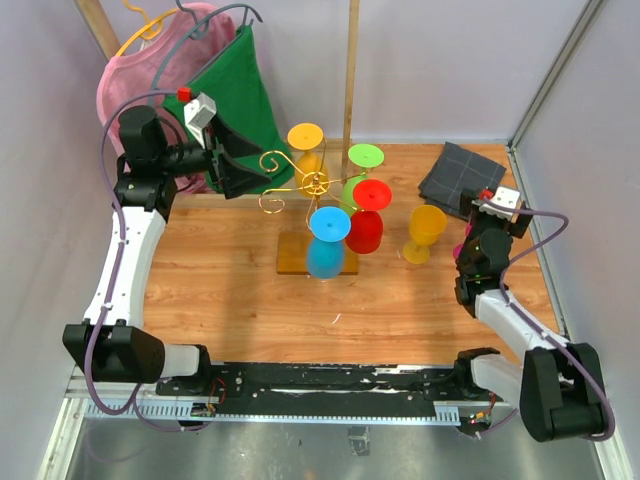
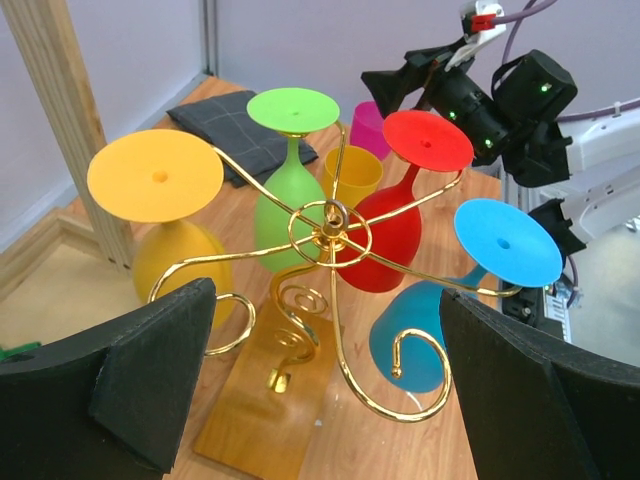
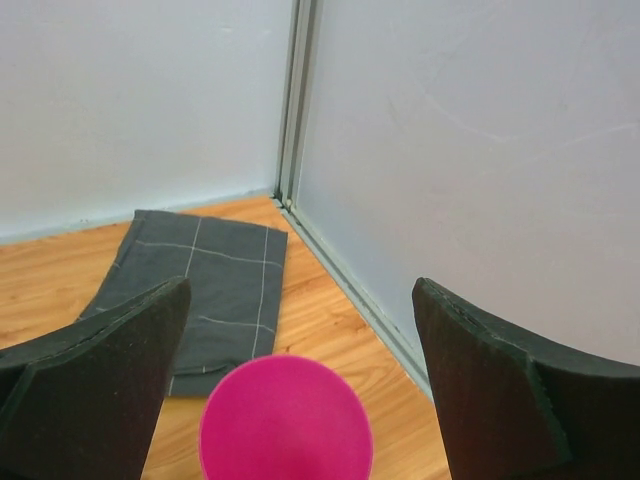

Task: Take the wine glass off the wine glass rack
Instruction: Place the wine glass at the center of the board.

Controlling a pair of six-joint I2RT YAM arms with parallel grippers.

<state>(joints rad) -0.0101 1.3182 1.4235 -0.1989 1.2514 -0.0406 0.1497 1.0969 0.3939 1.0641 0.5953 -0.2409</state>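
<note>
The right gripper (image 3: 300, 290) is spread wide with a pink wine glass (image 3: 285, 420) low between its fingers, not pinched. It seems to stand on the table (image 1: 220, 280) away from the wine glass rack (image 2: 325, 230), as does a yellow glass (image 1: 425, 232) beyond it, so I judge those two done. The left gripper (image 2: 325, 295), spread and empty, faces the rack just ahead, where an orange glass (image 2: 155, 175), green glass (image 2: 292, 110), red glass (image 2: 427, 138) and blue glass (image 2: 507, 240) hang, not yet removed.
</note>
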